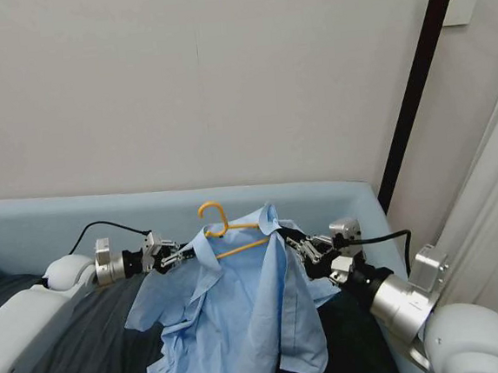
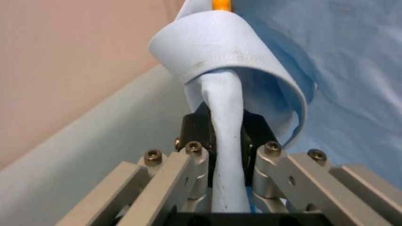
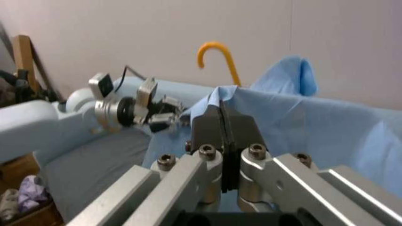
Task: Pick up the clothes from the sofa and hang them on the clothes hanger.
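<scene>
I've got the shirt (image 1: 243,318) draped on the hanger (image 1: 209,205), hook poking out above the collar. Left gripper (image 1: 178,255) sits just left of the hanger, fingers pinching a shoulder fold. Right gripper (image 1: 296,245) sits just right of the hanger, fingers pressed together on the shirt edge. The rest of the shirt hangs below the hanger, in front of the sofa (image 1: 52,223) back.
</scene>
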`<state>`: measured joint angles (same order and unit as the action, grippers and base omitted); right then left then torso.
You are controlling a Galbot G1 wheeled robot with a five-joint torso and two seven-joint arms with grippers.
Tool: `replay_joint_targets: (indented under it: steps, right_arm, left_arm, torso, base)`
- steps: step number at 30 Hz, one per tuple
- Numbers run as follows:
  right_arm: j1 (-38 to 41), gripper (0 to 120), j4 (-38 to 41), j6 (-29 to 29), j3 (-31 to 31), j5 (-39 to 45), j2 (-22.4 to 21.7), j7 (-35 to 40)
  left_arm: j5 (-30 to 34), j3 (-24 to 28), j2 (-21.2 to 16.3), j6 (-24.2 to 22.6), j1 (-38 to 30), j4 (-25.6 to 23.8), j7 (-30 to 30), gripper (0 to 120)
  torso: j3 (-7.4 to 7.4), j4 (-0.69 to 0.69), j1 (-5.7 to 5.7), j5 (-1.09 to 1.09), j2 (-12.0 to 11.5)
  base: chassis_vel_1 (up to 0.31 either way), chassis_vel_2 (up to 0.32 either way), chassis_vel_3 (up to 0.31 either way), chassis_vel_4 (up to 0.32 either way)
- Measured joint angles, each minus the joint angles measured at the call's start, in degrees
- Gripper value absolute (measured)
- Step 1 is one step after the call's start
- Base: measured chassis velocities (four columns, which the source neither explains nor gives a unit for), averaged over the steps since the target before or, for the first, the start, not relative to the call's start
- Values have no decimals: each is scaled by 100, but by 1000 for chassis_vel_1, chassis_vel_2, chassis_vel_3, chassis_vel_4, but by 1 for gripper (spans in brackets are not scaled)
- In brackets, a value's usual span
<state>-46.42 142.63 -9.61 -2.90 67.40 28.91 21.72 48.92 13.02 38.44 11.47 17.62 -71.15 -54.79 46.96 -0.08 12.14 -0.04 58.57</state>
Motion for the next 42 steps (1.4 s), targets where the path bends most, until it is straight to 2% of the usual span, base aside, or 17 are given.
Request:
replay_joint_targets:
  steps: [6, 7, 11, 15, 16, 17, 20, 23, 24, 27, 28, 30, 31, 32, 34, 39, 42]
  right_arm:
    - [-802, 0, 105, 75, 238, -599, -177, -183]
    - [-1014, 0, 105, 115, 255, -854, -159, -263]
    - [-1281, 0, 103, 148, 266, -1155, -76, -357]
    - [-1623, 0, -35, 208, 232, -1777, 155, -549]
    - [-1656, 0, -110, 227, 212, -1950, 232, -601]
    - [-1656, 0, -110, 227, 212, -1950, 232, -601]
    - [-1428, 0, -336, 237, 72, -2000, 369, -534]
    - [-1206, 0, -459, 243, 4, -1948, 359, -488]
    - [-1067, 0, -530, 253, -5, -1910, 320, -474]
    - [-1088, 0, -607, 283, 21, -2035, 304, -487]
    - [-1088, 0, -607, 283, 21, -2035, 304, -487]
    - [-1154, 0, -634, 302, 77, -2156, 309, -516]
    - [-1154, 0, -634, 302, 77, -2156, 309, -516]
    - [-1194, 0, -630, 304, 129, -2184, 304, -523]
    - [-1263, 0, -571, 304, 206, -2233, 244, -532]
    - [-1395, 0, -458, 327, 253, -2440, 115, -580]
    - [-1470, 0, -432, 350, 257, -2576, 59, -627]
  left_arm:
    - [336, 381, -328, -55, -384, -518, 264, 7]
    - [420, 521, -471, -73, -530, -694, 327, 7]
    - [576, 668, -657, -117, -734, -906, 404, 7]
    - [833, 1018, -1095, -170, -1306, -1308, 613, 7]
    - [800, 1111, -1227, -160, -1456, -1490, 855, 7]
    - [800, 1111, -1227, -160, -1456, -1490, 855, 7]
    - [826, 1201, -1429, -111, -1681, -2038, 1365, 7]
    - [852, 1325, -1468, -91, -1942, -2158, 1389, 7]
    - [856, 1628, -1481, -73, -2433, -2162, 1280, 7]
    - [907, 2814, -1343, 130, -3912, -1847, 819, 7]
    - [907, 2814, -1343, 130, -3912, -1847, 819, 7]
    - [972, 3652, -1110, 283, -4938, -1477, 421, 7]
    - [972, 3652, -1110, 283, -4938, -1477, 421, 7]
    - [1023, 3997, -929, 368, -5396, -1257, 241, 7]
    - [1111, 4508, -568, 479, -6010, -887, 6, 7]
    - [1246, 4770, -75, 511, -6361, -566, -117, 7]
    - [1485, 4778, -6, 421, -6340, -556, -158, 7]
  torso:
    - [0, 0, 0, -2, 0]
    - [0, 1, 0, -2, 0]
    - [0, 1, 0, -1, 0]
    - [-1, 1, 0, 1, 0]
    - [0, 2, 0, 2, 0]
    - [0, 2, 0, 2, 0]
    - [0, 2, -1, -2, 1]
    - [0, 1, 0, -1, 0]
    - [0, 2, 0, -3, 0]
    - [0, 2, 0, 0, 1]
    - [0, 2, 0, 0, 1]
    - [1, 0, 1, -3, 0]
    - [1, 0, 1, -3, 0]
    - [0, 0, 0, 5, 0]
    - [1, 0, 1, 2, 0]
    - [1, -2, 1, 3, 0]
    - [1, -1, 1, 0, 0]
  base:
    - [0, 0, 0, 0]
    - [0, 0, 0, 0]
    - [0, 0, 0, 0]
    - [0, 0, 0, 0]
    - [0, 0, 0, 0]
    - [0, 0, 0, 0]
    - [0, 0, 0, 0]
    - [0, 0, 0, 0]
    - [0, 0, 0, 0]
    - [0, 0, 0, 0]
    - [0, 0, 0, 0]
    - [0, 0, 0, 0]
    - [0, 0, 0, 0]
    - [0, 0, 0, 0]
    - [0, 0, 0, 0]
    - [0, 0, 0, 0]
    - [0, 0, 0, 0]
